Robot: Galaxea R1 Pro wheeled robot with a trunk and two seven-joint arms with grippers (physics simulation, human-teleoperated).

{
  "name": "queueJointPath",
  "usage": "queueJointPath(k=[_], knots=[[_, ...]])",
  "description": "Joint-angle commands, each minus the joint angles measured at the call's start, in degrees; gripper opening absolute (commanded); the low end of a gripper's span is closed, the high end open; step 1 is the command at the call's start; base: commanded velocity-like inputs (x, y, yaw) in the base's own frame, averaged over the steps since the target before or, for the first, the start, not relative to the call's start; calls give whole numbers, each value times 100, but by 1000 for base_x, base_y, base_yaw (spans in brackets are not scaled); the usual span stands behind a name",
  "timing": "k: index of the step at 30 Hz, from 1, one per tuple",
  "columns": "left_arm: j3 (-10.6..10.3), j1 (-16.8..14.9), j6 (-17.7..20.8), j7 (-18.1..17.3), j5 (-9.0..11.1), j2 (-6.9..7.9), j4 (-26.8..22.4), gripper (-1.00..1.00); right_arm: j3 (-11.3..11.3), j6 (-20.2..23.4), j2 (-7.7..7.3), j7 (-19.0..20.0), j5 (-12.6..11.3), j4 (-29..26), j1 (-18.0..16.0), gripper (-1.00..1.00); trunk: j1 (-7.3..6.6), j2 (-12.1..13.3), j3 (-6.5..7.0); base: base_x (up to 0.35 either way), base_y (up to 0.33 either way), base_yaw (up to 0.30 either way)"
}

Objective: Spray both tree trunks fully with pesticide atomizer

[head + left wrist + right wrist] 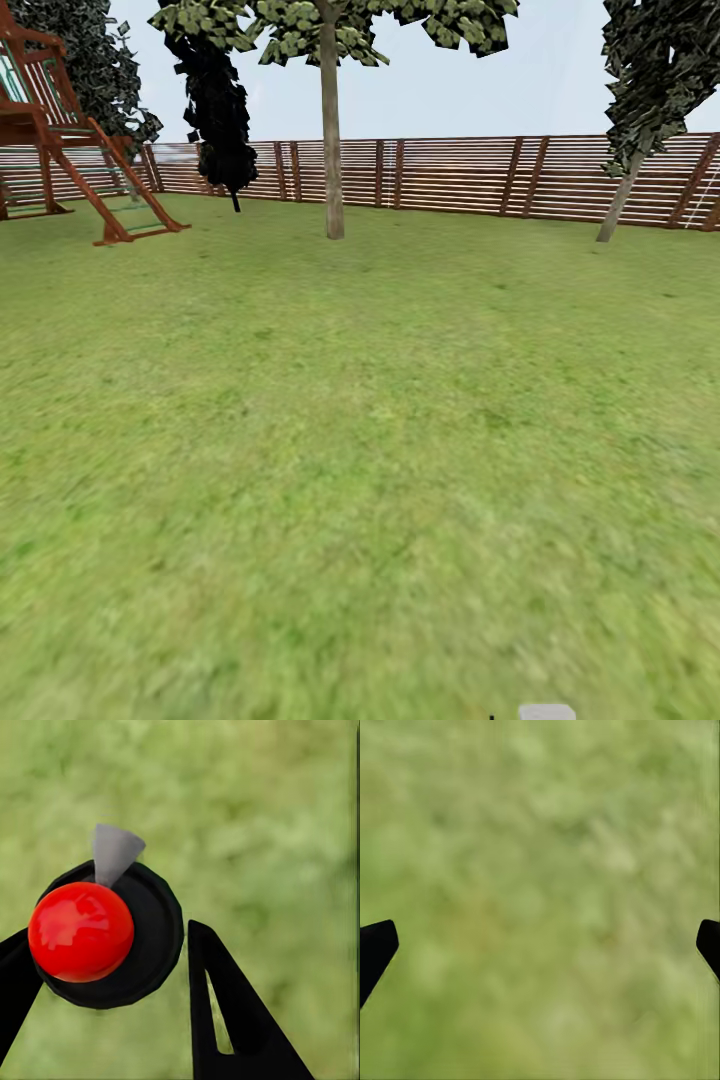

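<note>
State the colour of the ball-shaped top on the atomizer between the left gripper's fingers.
Glossy red, on a black round body; the left wrist view shows the atomizer best.

We stand on the lawn (360, 450), which stretches ahead of us up to the fence (450, 178) running along its far edge. Before the fence, near the middle of the far edge, rises one tree trunk (331, 130). A second trunk (618, 205) leans near the far right corner, also before the fence. Left of the middle trunk, close to the fence, stands a bushy tree (220, 110). At the far left corner a play frame (70, 150) rests on the grass. In the left wrist view, the atomizer (105, 934) sits between the fingers (232, 1020) of the left hand (101, 982), above the grass. In the right wrist view, the right hand (540, 945) has its fingers (375, 949) wide apart over the grass.
</note>
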Motion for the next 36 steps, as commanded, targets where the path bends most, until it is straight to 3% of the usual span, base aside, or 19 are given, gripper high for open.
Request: queueJointPath(k=[1,36], knots=[[6,-4,-20,35,-44,0,7,-100,-41,-16,0,-24,61,7,-4,100,3,-2,-5,338,0,0],[6,-4,-16,35,-44,0,15,-100,-41,-16,0,-23,61,7,-4,100,3,-2,-5,338,0,0]])
